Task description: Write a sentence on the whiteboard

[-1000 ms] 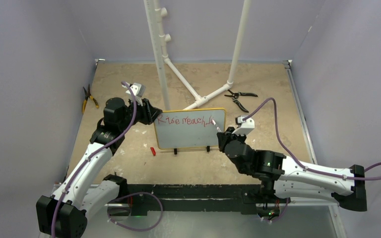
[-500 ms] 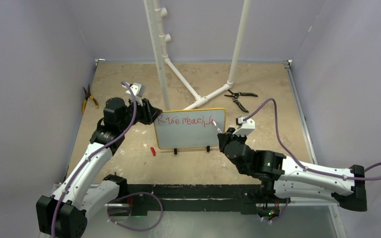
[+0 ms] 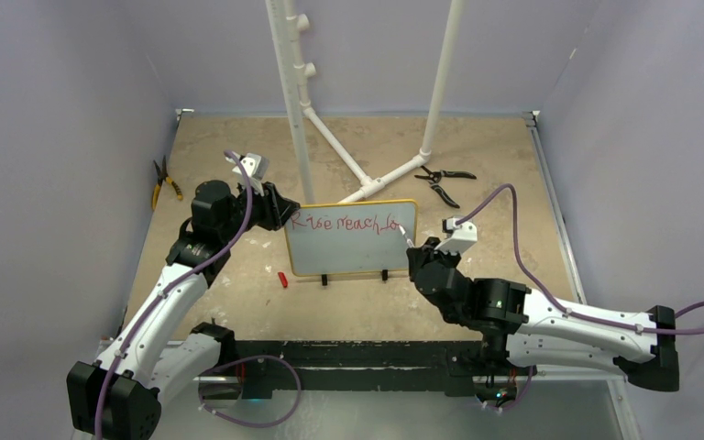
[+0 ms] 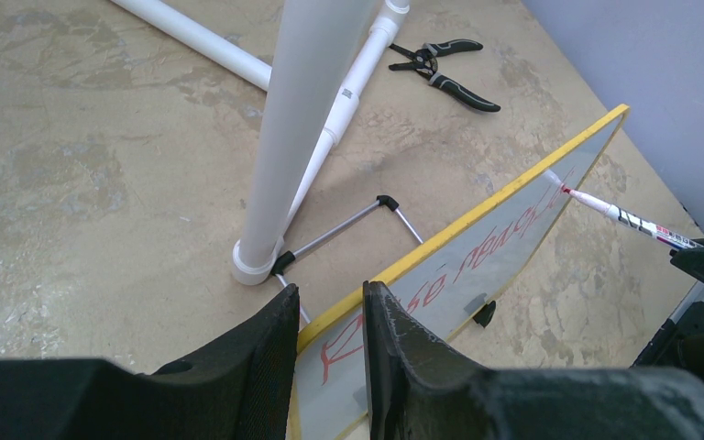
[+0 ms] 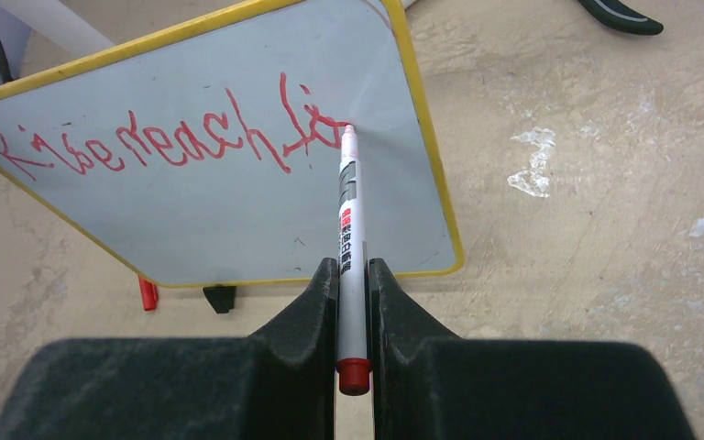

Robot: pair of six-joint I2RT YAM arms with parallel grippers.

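Note:
The whiteboard (image 3: pixel 353 252) with a yellow frame stands tilted on two black feet mid-table. The sentence (image 3: pixel 344 223) is one red line along its top, reading about "Rise reach fo" in the right wrist view (image 5: pixel 147 142). My left gripper (image 3: pixel 282 213) is shut on the board's upper left edge; the yellow rim sits between its fingers (image 4: pixel 330 316). My right gripper (image 3: pixel 414 255) is shut on a white marker (image 5: pixel 349 229) with a red end. The marker's tip touches the board at the end of the writing. The marker also shows in the left wrist view (image 4: pixel 628 220).
A white PVC pipe stand (image 3: pixel 302 119) rises just behind the board. Black pliers (image 3: pixel 442 183) lie at the back right and yellow-handled pliers (image 3: pixel 163 183) at the far left. A red marker cap (image 3: pixel 282 280) lies by the board's lower left corner. Walls close three sides.
My right gripper has shifted a little to the right with the marker, and the red stroke after "reach" has grown. The left arm and the board have not moved.

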